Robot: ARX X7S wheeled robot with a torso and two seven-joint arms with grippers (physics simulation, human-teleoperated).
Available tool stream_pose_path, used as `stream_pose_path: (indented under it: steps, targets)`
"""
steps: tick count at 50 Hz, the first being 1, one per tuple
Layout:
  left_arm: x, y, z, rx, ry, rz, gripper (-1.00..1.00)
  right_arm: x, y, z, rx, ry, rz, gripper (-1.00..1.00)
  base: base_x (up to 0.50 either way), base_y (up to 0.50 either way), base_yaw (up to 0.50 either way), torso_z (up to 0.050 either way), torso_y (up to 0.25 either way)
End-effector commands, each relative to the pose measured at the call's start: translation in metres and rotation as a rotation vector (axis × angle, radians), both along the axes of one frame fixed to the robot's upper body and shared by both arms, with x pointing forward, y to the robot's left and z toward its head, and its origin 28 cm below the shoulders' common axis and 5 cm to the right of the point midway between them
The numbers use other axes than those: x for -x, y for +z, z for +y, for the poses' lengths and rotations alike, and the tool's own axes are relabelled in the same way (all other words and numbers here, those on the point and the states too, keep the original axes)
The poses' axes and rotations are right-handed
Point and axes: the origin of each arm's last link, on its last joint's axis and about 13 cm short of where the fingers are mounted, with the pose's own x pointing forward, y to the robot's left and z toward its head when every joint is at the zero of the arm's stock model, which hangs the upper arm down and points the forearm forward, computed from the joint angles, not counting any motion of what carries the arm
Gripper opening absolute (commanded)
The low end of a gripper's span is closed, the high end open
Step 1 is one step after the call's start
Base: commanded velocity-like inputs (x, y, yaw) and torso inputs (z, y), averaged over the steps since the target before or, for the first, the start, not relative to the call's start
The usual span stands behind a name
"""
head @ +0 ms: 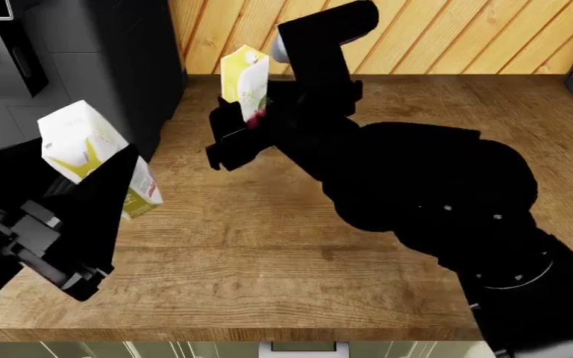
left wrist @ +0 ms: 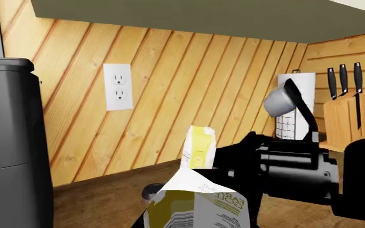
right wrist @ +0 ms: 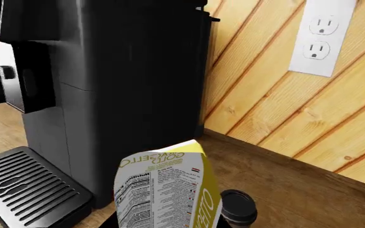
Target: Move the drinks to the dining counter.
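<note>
Our left gripper [head: 92, 195] has its fingers pinching a juice carton [head: 87, 153], lifted off the wooden surface [head: 297, 253] just in front of the coffee machine [head: 77, 52]. Our right gripper [head: 251, 127] has its fingers clamped on a second carton [head: 245, 78], beside the machine; a lidded cup [right wrist: 236, 206] stands just behind it.

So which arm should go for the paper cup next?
Right, probably. The cup stands beside the right carton in the right gripper, by the coffee machine. The left gripper holds the left carton farther off. Both must unload first.
</note>
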Motion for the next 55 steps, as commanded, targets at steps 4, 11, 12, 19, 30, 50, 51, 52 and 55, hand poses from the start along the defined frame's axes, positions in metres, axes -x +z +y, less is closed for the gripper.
stream_pose_path:
  steps: [4,11,12,19,30,50,51,52,55]
  targets:
    - [0.017,0.008,0.002,0.017,0.015,-0.048,-1.00,0.062,0.030,-0.017,0.022,0.039,-0.286,-1.00,0.00,0.00,0.00,0.000,0.000]
    - [0.016,0.008,0.001,0.013,0.016,-0.048,-1.00,0.065,0.028,-0.022,-0.045,0.035,-0.396,-1.00,0.00,0.00,0.00,0.000,0.000]
    - [0.015,0.008,0.000,0.011,0.015,-0.047,-1.00,0.063,0.028,-0.023,-0.061,-0.004,-0.381,-1.00,0.00,0.00,0.00,0.000,0.000]
    - [0.011,0.007,0.000,0.009,0.010,-0.042,-1.00,0.056,0.027,-0.023,-0.063,-0.020,-0.326,-1.00,-0.35,0.16,0.00,0.000,0.002]
    - [0.012,0.009,0.000,0.005,0.011,-0.042,-1.00,0.056,0.026,-0.022,-0.041,-0.004,-0.322,-1.00,-0.50,0.00,0.00,0.001,0.000]
    - [0.011,0.007,-0.001,0.000,0.008,-0.037,-1.00,0.052,0.019,-0.024,0.005,-0.047,-0.370,-1.00,-0.46,0.09,0.00,0.000,0.000]
    - [0.010,0.006,-0.001,-0.002,0.008,-0.037,-1.00,0.052,0.019,-0.024,0.012,-0.059,-0.376,-1.00,-0.04,0.50,0.00,0.000,0.000]
    - [0.010,0.006,-0.001,-0.001,0.007,-0.037,-1.00,0.052,0.018,-0.024,0.015,-0.055,-0.382,-1.00,0.00,0.50,0.00,0.000,0.000]
    - [0.010,0.005,-0.001,0.001,0.007,-0.036,-1.00,0.052,0.016,-0.024,0.022,-0.063,-0.389,-1.00,0.00,0.50,0.00,0.000,0.000]
